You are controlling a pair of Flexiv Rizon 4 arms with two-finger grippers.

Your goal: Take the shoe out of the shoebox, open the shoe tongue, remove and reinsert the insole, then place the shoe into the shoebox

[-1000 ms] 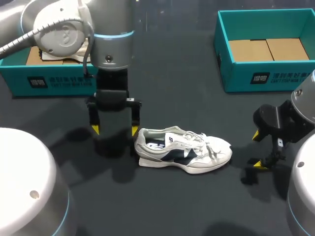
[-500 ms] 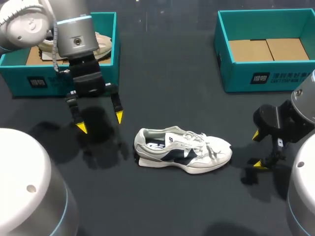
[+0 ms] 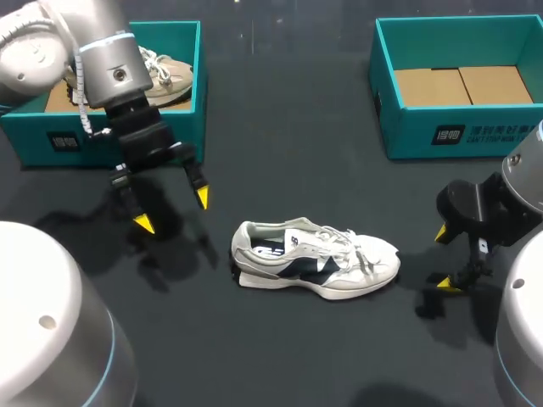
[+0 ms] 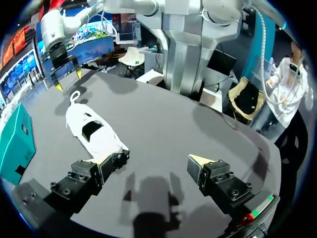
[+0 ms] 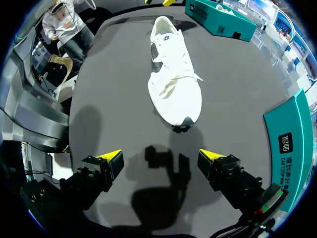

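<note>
A white and navy sneaker (image 3: 314, 259) lies on its sole on the dark table, toe toward my right side. My left gripper (image 3: 172, 210) hangs open to the left of and behind the heel, apart from it, in front of the left shoebox (image 3: 110, 140). My right gripper (image 3: 444, 259) stands open just off the toe, empty. In the left wrist view the sneaker (image 4: 91, 131) lies ahead of and beside the open left gripper (image 4: 152, 161). The right wrist view has the sneaker (image 5: 174, 84) straight ahead of the open right gripper (image 5: 161, 156), toe nearest.
The teal left shoebox holds a beige shoe (image 3: 161, 68). A second teal shoebox (image 3: 458, 127) with a cardboard floor stands at the back right, and its wall (image 5: 292, 144) is beside my right gripper.
My left arm has drawn away from the sneaker's heel, moving left and back toward the left shoebox, its gripper still open. The right arm and the sneaker have not moved.
</note>
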